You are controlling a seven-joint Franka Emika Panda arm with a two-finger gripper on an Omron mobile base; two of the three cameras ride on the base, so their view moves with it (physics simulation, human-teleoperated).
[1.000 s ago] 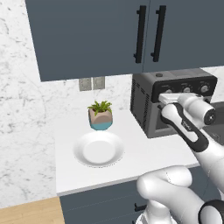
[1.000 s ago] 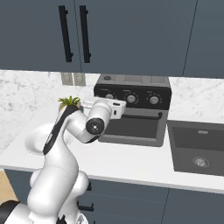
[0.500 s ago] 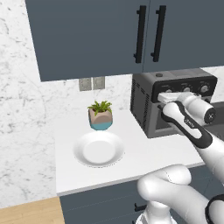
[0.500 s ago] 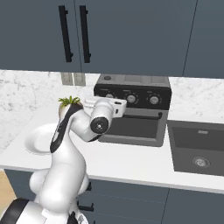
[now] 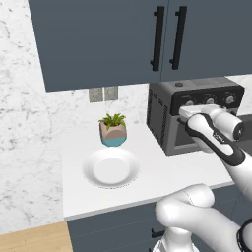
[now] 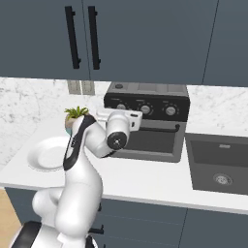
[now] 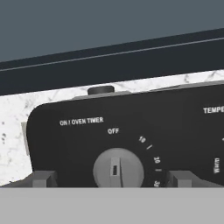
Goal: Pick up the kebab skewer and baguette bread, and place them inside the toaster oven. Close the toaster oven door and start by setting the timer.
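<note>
Hand view is parked right up against the toaster oven [image 7: 131, 131], so you get a close look at the black control panel: the timer knob [image 7: 118, 168] sits low in the middle, its pointer mark straight up at "OFF", with "ON / OVEN TIMER" printed above it and the minute numbers curling off to its right. The two fingers [image 7: 43, 178] stand wide apart, one on each side of that knob, with nothing between them but the knob face; whether they actually touch it I can't tell from here. From the left base view the toaster oven [image 5: 167, 118] sits at the right end of the white bench [image 5: 147, 177], against the marble wall, and the gripper [image 5: 189, 112] is up at the knob row on its top front. Right base view shows the toaster oven door [image 6: 155, 140] shut, bar handle across its upper edge, and three round knobs above it, with the gripper [image 6: 121, 115] at the leftmost one. Can't make out the kebab skewer or baguette bread through the glass, it's too dark. Left of the oven there's a small potted plant [image 5: 113, 130] in a teal and tan pot, and just in front of it a white plate [image 5: 110, 167] with nothing on it. Dark blue cabinets [image 5: 123, 39] hang overhead, and a dark sink [image 6: 218, 162] is set in the bench on the oven's right.
</note>
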